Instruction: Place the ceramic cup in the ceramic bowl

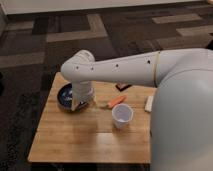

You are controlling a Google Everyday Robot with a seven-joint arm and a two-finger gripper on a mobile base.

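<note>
The white ceramic cup (122,115) stands upright on the wooden table (75,140), right of centre. The dark navy ceramic bowl (64,96) sits at the table's left back, partly hidden by my arm. My gripper (80,102) hangs below the white wrist at the bowl's right edge, left of the cup and apart from it.
An orange carrot-like object (116,101) lies between bowl and cup. A dark flat object (122,87) lies behind it. A flat white block (149,103) lies at the right, beside my arm. Dark patterned carpet surrounds the table.
</note>
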